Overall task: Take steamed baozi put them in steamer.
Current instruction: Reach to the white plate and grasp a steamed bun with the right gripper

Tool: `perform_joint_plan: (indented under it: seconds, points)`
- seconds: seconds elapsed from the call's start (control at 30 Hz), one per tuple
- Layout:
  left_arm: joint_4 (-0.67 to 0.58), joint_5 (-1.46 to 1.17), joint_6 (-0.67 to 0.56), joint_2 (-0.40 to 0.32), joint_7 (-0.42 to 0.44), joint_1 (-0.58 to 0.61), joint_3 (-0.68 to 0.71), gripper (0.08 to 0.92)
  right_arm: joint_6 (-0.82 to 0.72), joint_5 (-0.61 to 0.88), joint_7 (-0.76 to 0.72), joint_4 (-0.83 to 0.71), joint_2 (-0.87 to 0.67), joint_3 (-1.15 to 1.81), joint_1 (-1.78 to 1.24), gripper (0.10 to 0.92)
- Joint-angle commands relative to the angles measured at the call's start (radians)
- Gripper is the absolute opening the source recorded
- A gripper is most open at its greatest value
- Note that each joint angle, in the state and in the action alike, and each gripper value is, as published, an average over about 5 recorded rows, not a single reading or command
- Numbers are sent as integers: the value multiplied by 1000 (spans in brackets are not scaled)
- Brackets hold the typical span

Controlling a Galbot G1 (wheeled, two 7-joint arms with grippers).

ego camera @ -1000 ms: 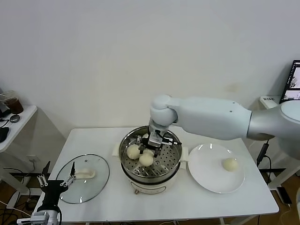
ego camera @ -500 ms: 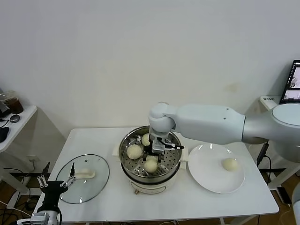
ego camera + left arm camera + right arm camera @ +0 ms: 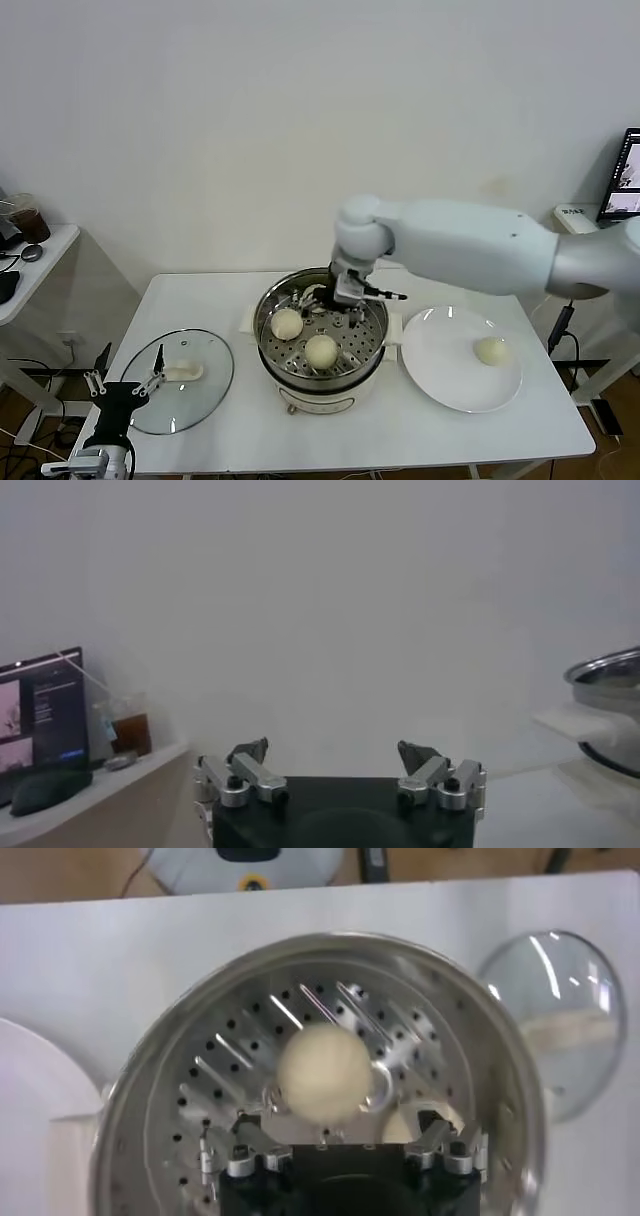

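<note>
The right gripper [image 3: 340,297] is being held wide open over the steamer [image 3: 372,345], gripping nothing; buns [image 3: 321,350] are lying below.

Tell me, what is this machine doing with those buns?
It is moving steamed baozi from a white plate into the steamer. Its right gripper hangs open over the steamer's tray, holding nothing; three baozi sit inside, one remains on the plate. The left gripper waits open near the glass lid.
</note>
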Motion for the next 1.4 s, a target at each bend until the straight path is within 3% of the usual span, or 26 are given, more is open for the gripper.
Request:
perform_joint_plan:
  seconds: [0.03, 0.23, 0.57, 0.8, 1.4]
  points:
    - [2, 0, 1, 7, 1, -9, 3, 823, -460, 163, 12, 37, -261, 53, 64, 823]
    - [12, 3, 0, 20, 2, -19, 22, 823, -623, 127, -70, 37, -475, 100, -3, 823]
    - [29, 16, 9, 13, 4, -41, 55, 823, -495, -132, -136, -54, -663, 449, -468, 823]
    - [29, 26, 18, 3, 4, -40, 66, 823, -392, -258, -128, -175, -635, 704, -751, 823]
    - [7, 30, 12, -4, 4, -5, 31, 823, -328, -415, -72, -400, -390, 795, -803, 823]
